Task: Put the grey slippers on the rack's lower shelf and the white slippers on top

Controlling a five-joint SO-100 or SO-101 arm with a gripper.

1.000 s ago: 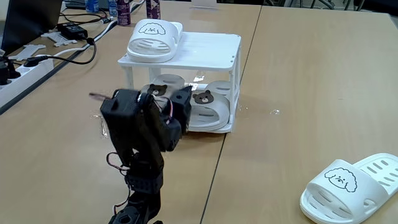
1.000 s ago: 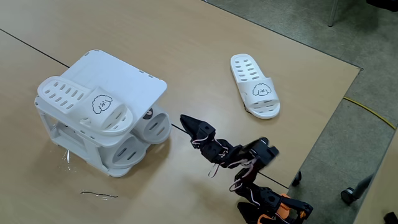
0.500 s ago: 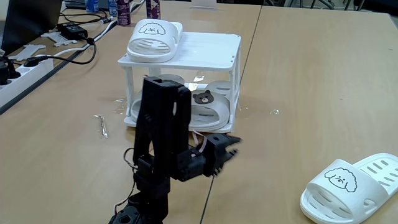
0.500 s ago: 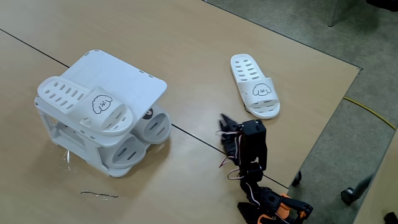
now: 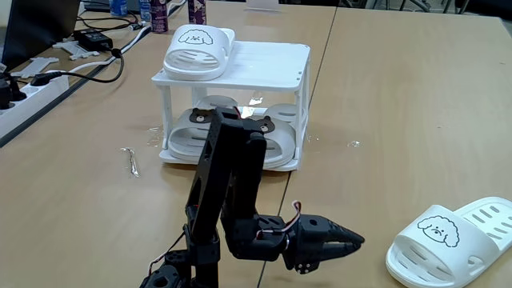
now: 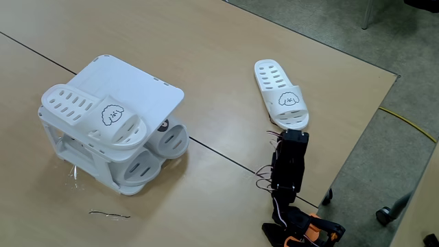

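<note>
The white rack [image 5: 272,60] stands mid-table. One white slipper [image 5: 198,50] with a dog face lies on its top, at the left. Both grey slippers [image 5: 190,133] with bear badges sit side by side on the lower shelf [image 5: 170,157], partly hidden by my black arm. The other white slipper [image 5: 454,240] lies on the table at the lower right, also seen as the lone slipper [image 6: 281,92]. My gripper [image 5: 356,238] points right towards it, low over the table, shut and holding nothing. From above, my gripper [image 6: 291,134] is just short of that slipper's strap end. The rack [image 6: 147,86] is far to the left.
A power strip [image 5: 32,92], cables and bottles [image 5: 158,12] crowd the back left. A small bent metal wire [image 5: 130,160] lies left of the rack. The table's edge [image 6: 357,147] runs close beside the arm and the loose slipper.
The arm swung away from the rack's front, turning right and reaching low towards the loose white slipper. Slippers and rack have not moved.
</note>
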